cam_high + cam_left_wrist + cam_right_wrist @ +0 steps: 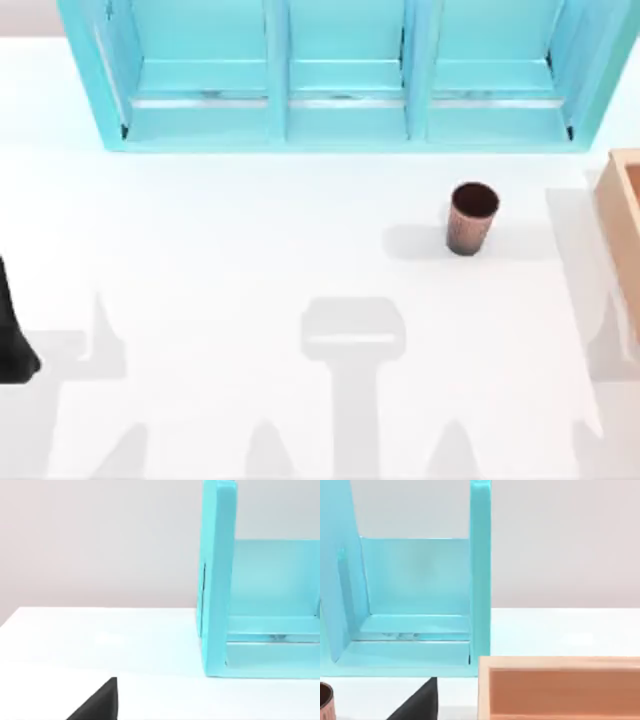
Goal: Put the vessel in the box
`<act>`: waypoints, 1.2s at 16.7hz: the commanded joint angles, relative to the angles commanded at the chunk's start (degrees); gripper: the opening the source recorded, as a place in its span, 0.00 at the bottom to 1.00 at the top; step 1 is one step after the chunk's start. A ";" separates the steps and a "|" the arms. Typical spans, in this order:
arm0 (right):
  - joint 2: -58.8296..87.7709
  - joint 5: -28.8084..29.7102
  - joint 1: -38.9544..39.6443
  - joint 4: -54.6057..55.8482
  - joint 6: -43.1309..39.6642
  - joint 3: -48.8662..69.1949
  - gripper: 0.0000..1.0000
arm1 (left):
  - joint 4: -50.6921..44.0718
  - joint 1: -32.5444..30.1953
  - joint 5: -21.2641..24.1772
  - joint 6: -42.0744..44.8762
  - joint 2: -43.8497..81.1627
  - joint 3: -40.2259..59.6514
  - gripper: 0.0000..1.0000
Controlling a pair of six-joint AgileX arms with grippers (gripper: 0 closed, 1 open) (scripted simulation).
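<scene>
The vessel [472, 217] is a small copper-brown cup with a dark inside. It stands upright on the white table, right of centre and in front of the shelf unit. Its rim also peeks in at the right wrist view's edge [324, 699]. The box [622, 205], orange-tan with thick walls, sits at the table's right edge, a short gap right of the cup; its near wall [560, 687] shows close in the right wrist view. My left arm [14, 335] is parked at the far left edge. A dark part of each gripper shows in its wrist view [100, 704] [420, 702].
A large turquoise three-bay shelf unit [340, 75] spans the back of the table, and its end walls show in both wrist views [217, 580] [480, 575]. The white tabletop [250, 260] stretches from the left arm to the cup.
</scene>
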 joint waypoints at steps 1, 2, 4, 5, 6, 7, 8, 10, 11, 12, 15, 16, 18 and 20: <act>0.00 0.00 0.00 0.00 0.00 0.00 1.00 | 0.00 0.00 0.00 0.00 0.00 0.00 1.00; 0.00 0.00 0.00 0.00 0.00 0.00 1.00 | 0.00 0.00 0.00 0.00 0.00 0.00 1.00; 1.23 -0.27 0.11 -0.97 0.74 1.65 1.00 | 0.00 0.00 0.00 0.00 0.00 0.00 1.00; 2.56 -0.49 0.20 -1.98 1.44 3.34 1.00 | 0.00 0.00 0.00 0.00 0.00 0.00 1.00; 4.36 -0.74 0.29 -3.34 2.29 5.60 1.00 | 0.00 0.00 0.00 0.00 0.00 0.00 1.00; 6.66 -0.98 0.39 -5.06 3.27 8.41 1.00 | 0.00 0.00 0.00 0.00 0.00 0.00 1.00; 9.55 -1.19 0.50 -7.19 4.34 11.81 1.00 | 0.00 0.00 0.00 0.00 0.00 0.00 1.00; 16.73 -1.45 0.75 -12.43 6.52 19.81 1.00 | 0.00 0.00 0.00 0.00 0.00 0.00 1.00; 20.98 -1.49 0.92 -15.53 7.58 24.29 1.00 | 0.00 0.00 0.00 0.00 0.00 0.00 1.00; 25.66 -1.45 1.13 -18.91 8.59 29.02 1.00 | 0.00 0.00 0.00 0.00 0.00 0.00 1.00; 41.96 -0.81 2.09 -30.61 11.21 44.28 1.00 | 0.00 0.00 0.00 0.00 0.00 0.00 1.00; 47.91 -0.45 2.55 -34.88 11.96 49.57 1.00 | 0.00 0.00 0.00 0.00 0.00 0.00 1.00; 60.25 0.43 3.70 -43.76 13.29 60.29 1.00 | 0.00 0.00 0.00 0.00 0.00 0.00 1.00; 72.87 1.39 5.20 -52.70 14.44 71.08 1.00 | 0.00 0.00 0.00 0.00 0.00 0.00 1.00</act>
